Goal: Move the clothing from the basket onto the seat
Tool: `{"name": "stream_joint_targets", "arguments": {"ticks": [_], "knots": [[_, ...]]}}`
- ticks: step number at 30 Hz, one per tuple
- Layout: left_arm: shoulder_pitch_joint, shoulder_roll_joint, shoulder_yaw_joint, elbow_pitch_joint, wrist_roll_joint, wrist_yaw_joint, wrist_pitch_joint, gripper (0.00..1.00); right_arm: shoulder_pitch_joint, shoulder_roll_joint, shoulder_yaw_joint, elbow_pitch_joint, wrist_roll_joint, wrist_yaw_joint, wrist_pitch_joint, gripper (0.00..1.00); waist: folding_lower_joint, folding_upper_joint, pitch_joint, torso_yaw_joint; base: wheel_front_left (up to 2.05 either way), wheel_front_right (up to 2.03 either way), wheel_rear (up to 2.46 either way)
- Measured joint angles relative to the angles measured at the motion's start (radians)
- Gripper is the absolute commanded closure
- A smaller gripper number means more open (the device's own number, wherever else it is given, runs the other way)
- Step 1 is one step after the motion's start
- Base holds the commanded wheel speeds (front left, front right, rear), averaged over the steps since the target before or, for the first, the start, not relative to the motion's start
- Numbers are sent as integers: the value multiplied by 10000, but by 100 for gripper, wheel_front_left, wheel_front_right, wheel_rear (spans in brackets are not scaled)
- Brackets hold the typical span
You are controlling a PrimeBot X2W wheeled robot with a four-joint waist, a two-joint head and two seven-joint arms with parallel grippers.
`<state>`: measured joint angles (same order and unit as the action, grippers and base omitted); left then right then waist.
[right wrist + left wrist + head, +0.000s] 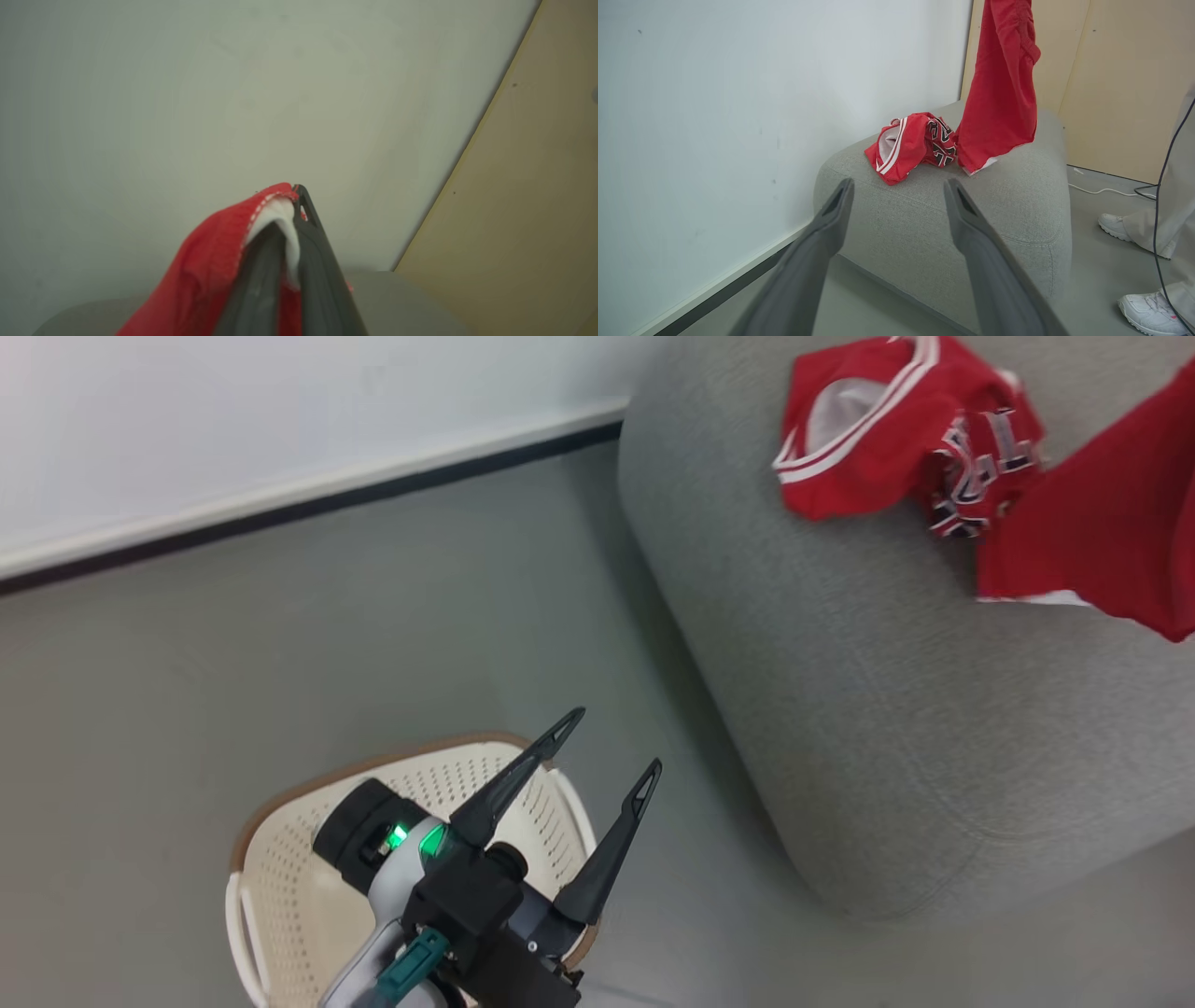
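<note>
A crumpled red garment [887, 439] with white trim and lettering lies on the grey seat [840, 691]. A second red garment [1111, 532] hangs above the seat with its lower hem touching the cushion. My right gripper [292, 205] is shut on the top edge of this clothing [210, 261]. The cream basket [280, 887] stands on the floor to the left of the seat. My left gripper [616, 739] hovers open over its right rim and holds nothing. What shows of the basket's inside is bare. In the left wrist view the open left gripper [896, 186] points at the seat [948, 219].
A white wall with a dark baseboard [308, 504] runs behind the basket and the seat. A person's white shoes [1115, 226] stand on the floor beyond the seat, beside a dark cable [1164, 177]. Pale wood panels [1120, 84] rise behind the seat.
</note>
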<state>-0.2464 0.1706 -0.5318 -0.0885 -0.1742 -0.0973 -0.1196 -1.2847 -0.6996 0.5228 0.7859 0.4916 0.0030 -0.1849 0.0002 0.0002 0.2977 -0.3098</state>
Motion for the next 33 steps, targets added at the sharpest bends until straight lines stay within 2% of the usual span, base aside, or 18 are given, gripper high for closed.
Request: {"name": "stream_joint_targets", "arguments": {"ticks": [6, 13, 20, 28, 29, 30, 31, 32, 33], "knots": [[-427, 130, -56, -443, 105, -12, 316, 0, -188, 132, 474, 560, -646, -288, 0, 100, 0, 0, 790, 585, 0, 0, 0], [-1084, 150, -58, -598, 182, -86, 535, 0, -160, 1175, 673, 1166, -602, -466, -10, 100, 1, 1, 1775, 1156, 0, 0, 0], [-1352, 301, 61, -443, 188, -94, 564, 0, -128, 2071, 943, 1996, -596, -464, -109, 100, 0, 1, 2537, 1526, 0, 0, 0], [-1351, 504, 174, -176, 184, -98, 564, 0, 75, 2447, 1016, 2661, -593, -201, -336, 100, -2, 0, 2650, 1330, 0, 0, 0], [-1351, 510, 192, -151, 176, -98, 564, 0, 74, 2470, 1026, 2713, -593, -171, -370, 97, -2, 0, 2630, 1274, 0, 0, 0], [-1351, 516, 199, -130, 174, -98, 564, 0, 74, 2497, 1037, 2777, -593, -105, -382, 83, -2, -1, 2606, 1214, 0, 0, 0], [-1350, 533, 221, -102, 173, -100, 562, 0, 76, 2554, 1039, 2846, -591, -102, -408, 64, -3, -1, 2581, 1155, 0, 0, 0], [-1350, 560, 247, -59, 171, -100, 562, 0, 87, 2617, 1037, 2892, -575, -71, -458, 53, -2, -1, 2552, 1094, 0, 0, 0], [-1348, 577, 272, -6, 161, -100, 562, 0, 108, 2683, 1041, 2934, -541, -15, -464, 9, -2, 0, 2517, 1030, 0, 0, 0]]}}
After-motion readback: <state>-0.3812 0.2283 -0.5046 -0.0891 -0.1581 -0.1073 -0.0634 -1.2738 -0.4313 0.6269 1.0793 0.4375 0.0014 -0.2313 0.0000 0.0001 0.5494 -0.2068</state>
